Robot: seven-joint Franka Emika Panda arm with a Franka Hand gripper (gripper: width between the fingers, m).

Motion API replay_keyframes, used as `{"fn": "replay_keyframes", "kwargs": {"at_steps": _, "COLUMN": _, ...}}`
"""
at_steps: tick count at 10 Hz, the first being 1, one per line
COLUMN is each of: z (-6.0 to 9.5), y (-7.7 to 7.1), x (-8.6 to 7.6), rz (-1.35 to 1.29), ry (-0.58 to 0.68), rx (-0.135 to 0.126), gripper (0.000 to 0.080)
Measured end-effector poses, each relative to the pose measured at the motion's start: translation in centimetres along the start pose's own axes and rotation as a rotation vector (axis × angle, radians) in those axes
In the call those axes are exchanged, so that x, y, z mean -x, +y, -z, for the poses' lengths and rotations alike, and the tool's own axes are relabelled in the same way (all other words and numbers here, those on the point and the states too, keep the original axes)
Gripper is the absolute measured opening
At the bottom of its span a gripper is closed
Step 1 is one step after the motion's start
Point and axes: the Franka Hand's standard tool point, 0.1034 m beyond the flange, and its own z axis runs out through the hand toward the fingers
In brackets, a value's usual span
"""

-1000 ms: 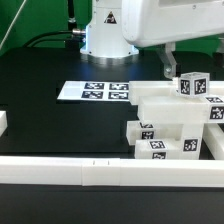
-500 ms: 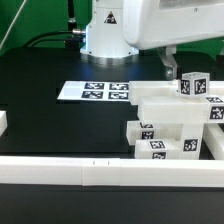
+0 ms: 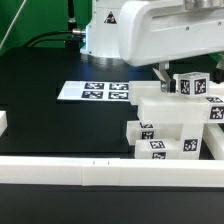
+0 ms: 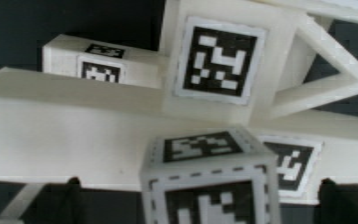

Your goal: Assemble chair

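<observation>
Because the claw (image 3: 166, 80) hangs released, fingers spread, just above the chair (image 3: 172, 125) pieces stacked at the exterior view's near right of the counter (image 3: 60, 130), a skewed descent could clip the tagged post (image 3: 192, 85) and topple the loose stack. The pieces are chunky, smooth, matte white plastic, blocky with slanted struts, each wearing crisp square black-and-white tags.

We see chunky white plastic chair pieces (image 3: 165, 125) carrying square black-and-white patterned tags (image 4: 220, 58), a thin flat white marker board (image 3: 68, 91) with the same black patterns, a matte black surface (image 3: 50, 125) and a long white border rail (image 3: 90, 172).
</observation>
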Motion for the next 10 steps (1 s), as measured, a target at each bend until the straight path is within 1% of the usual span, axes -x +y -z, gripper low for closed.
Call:
{"fn": "replay_keyframes", "kwargs": {"at_steps": 1, "z": 0.00, "y": 0.00, "x": 0.00, "rz": 0.000, "ry": 0.000, "rx": 0.000, "gripper": 0.0649}}
{"fn": "replay_keyframes", "kwargs": {"at_steps": 2, "z": -0.12, "y": 0.01, "x": 0.04, "rz": 0.000, "ry": -0.001, "rx": 0.000, "gripper": 0.0553}}
{"fn": "replay_keyframes", "kwargs": {"at_steps": 3, "z": -0.27, "y": 0.00, "x": 0.07, "rz": 0.000, "ry": 0.000, "rx": 0.001, "gripper": 0.0382}}
{"fn": "replay_keyframes", "kwargs": {"at_steps": 4, "z": -0.31, "y": -0.03, "x": 0.06, "rz": 0.001, "ry": 0.000, "rx": 0.001, "gripper": 0.0382}}
{"fn": "replay_keyframes", "kwargs": {"at_steps": 5, "z": -0.32, "y": -0.02, "x": -0.02, "rz": 0.002, "ry": 0.005, "rx": 0.004, "gripper": 0.0268}}
{"fn": "replay_keyframes", "kwargs": {"at_steps": 8, "z": -0.32, "y": 0.03, "x": -0.01, "rz": -0.039, "ry": 0.005, "rx": 0.004, "gripper": 0.0268}}
{"fn": "replay_keyframes", "kwargs": {"at_steps": 10, "z": -0.32, "y": 0.01, "x": -0.01, "rz": -0.168, "ry": 0.005, "rx": 0.002, "gripper": 0.0268}}
